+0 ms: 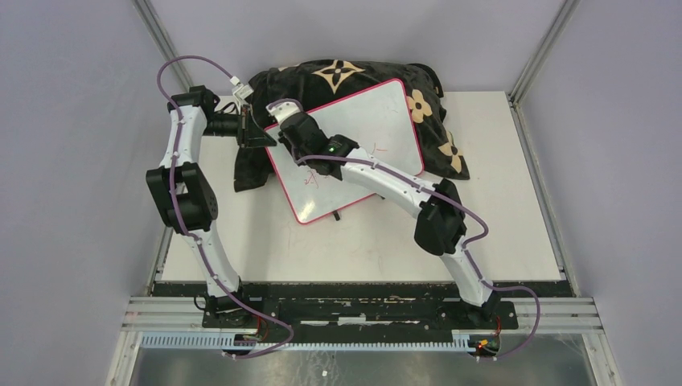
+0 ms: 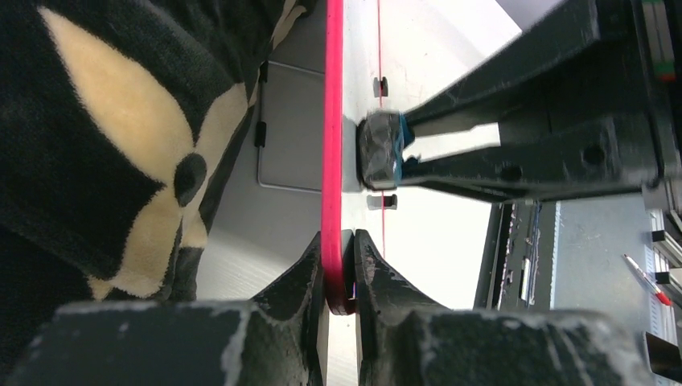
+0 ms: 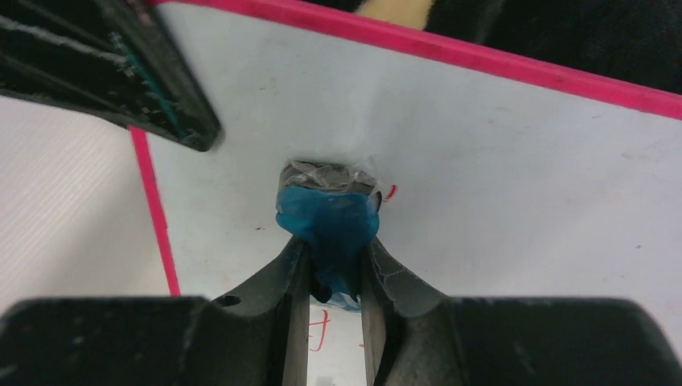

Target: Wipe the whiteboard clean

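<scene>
**Table** (image 1: 362, 241): pale top, with a bare strip between the arm bases and the board.

**Whiteboard** (image 1: 386, 121): pink-framed, at mid-table a little left of centre, and turned askew. Its near edge sits on a small black foot (image 1: 336, 215). Its far part leans back on the cushion.

**Red writing** (image 1: 310, 181): faint strokes on the near-left part of the board, with a second small mark further right at mid-board. The far-right area looks clean (too small to be sure).

**Right claw** (image 3: 334, 265): reaches in from the right, across the board. Its fingers are clamped on the eraser (image 3: 330, 217), which has a blue body and a dark pad. The pad is set against the white face in the board's far-left part, and the contact looks flush from the left wrist view.

**Left claw** (image 2: 338, 273): closed on the pink frame at the board's far-left edge, one finger in front and one behind, steadying the board.

**Cushion** (image 1: 346, 76): black with cream flowers, on the far side of the table, behind and under the board.

**Step in hand** (a judgement): wiping is under way, with the eraser gripped and on the surface and the red marks not yet all wiped.

**Next move calls for**: dragging the pad nearward over the red writing with even pressure. The left claw should hold firm so the propped board neither slides nor tips off the cushion.
</scene>
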